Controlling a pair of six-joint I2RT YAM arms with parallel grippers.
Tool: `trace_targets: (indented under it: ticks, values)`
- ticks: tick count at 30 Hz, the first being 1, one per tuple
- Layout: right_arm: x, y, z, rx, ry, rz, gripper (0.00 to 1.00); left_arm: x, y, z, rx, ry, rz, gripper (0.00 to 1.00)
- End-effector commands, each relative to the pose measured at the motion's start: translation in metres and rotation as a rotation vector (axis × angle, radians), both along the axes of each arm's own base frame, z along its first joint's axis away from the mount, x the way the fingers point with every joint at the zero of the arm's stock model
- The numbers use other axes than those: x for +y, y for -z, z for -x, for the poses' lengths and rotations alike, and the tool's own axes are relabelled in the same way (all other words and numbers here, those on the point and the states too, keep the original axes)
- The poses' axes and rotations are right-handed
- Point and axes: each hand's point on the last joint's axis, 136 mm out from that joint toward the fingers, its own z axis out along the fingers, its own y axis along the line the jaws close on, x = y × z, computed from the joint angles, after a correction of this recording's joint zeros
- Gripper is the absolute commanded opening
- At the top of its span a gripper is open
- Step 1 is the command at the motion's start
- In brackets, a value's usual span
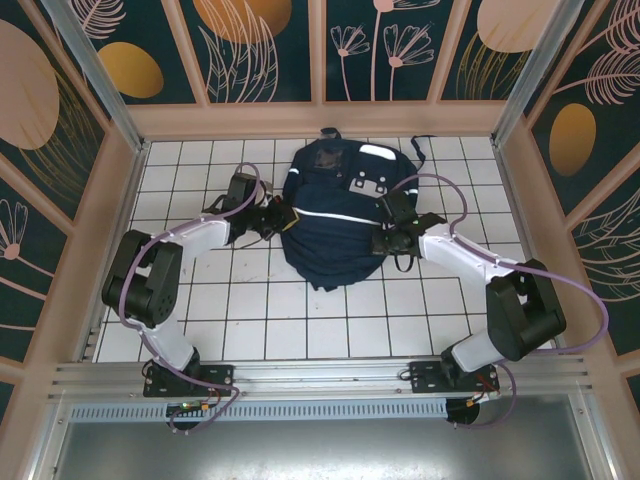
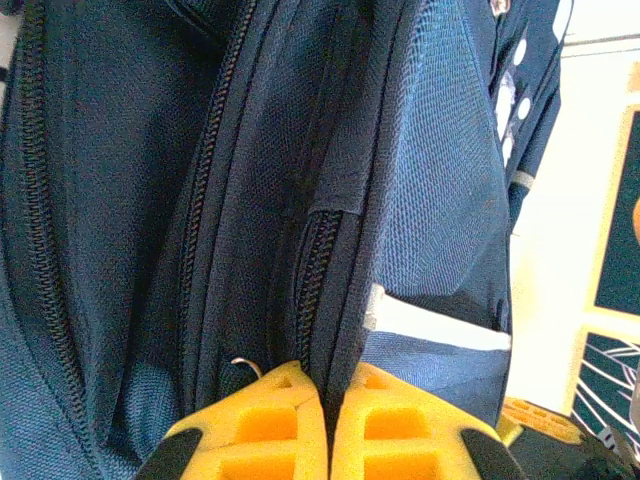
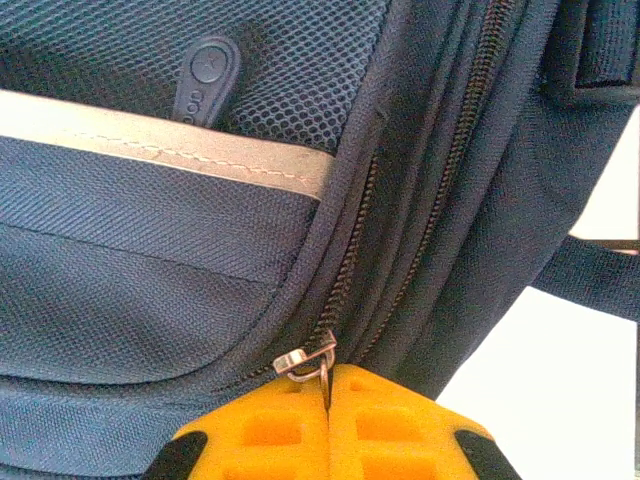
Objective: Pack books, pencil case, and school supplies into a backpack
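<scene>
Far-centre of the white tiled counter [image 1: 250, 320], top view: one large navy-blue fabric backpack [image 1: 335, 225] with white reflective stripes, lying slumped. Left fingers [image 1: 272, 218] are at its left edge and right fingers [image 1: 390, 240] at its right edge, both against the cloth.

Left wrist view: the yellow left fingers [image 2: 290, 425] are pressed together, apparently pinching a cloth ridge beside a black zip track [image 2: 315, 260]. White stripe [image 2: 440, 325] just right of the ridge.

Right wrist view: the yellow right fingers [image 3: 295, 430] are together, nipping a small silver metal zip pull [image 3: 305, 360] at the near end of its track. Black mesh pocket [image 3: 300, 60] lies beyond.

Handling, as judged: limp, bulky, light cloth that is likely to bunch and drag across the tiles rather than hold its shape. Best holds are the stitched zip ridge and the pull, not the mesh. The pull is tiny, hard and slippery, so it is liable to escape under a sideways tug.
</scene>
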Motion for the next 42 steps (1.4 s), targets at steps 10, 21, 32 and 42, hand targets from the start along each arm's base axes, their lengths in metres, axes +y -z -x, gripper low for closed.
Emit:
trace_targets:
  ticks: [10,21,32,42]
  values:
    - [0.188,-0.045,0.0,-0.043,-0.306,-0.566,0.0,0.068,-0.06,-0.005,-0.081,-0.218,-0.149,0.72]
    - [0.256,-0.063,0.018,0.026,-0.505,-0.693,0.0,0.065,-0.026,0.02,0.036,-0.301,-0.016,0.75]
    - [0.269,-0.067,0.052,0.057,-0.604,-0.728,0.0,0.044,0.014,-0.004,0.083,-0.281,0.027,0.36]
    - [0.187,0.02,0.071,0.166,-0.54,-0.314,0.0,0.042,0.012,-0.011,0.034,-0.223,-0.012,0.0]
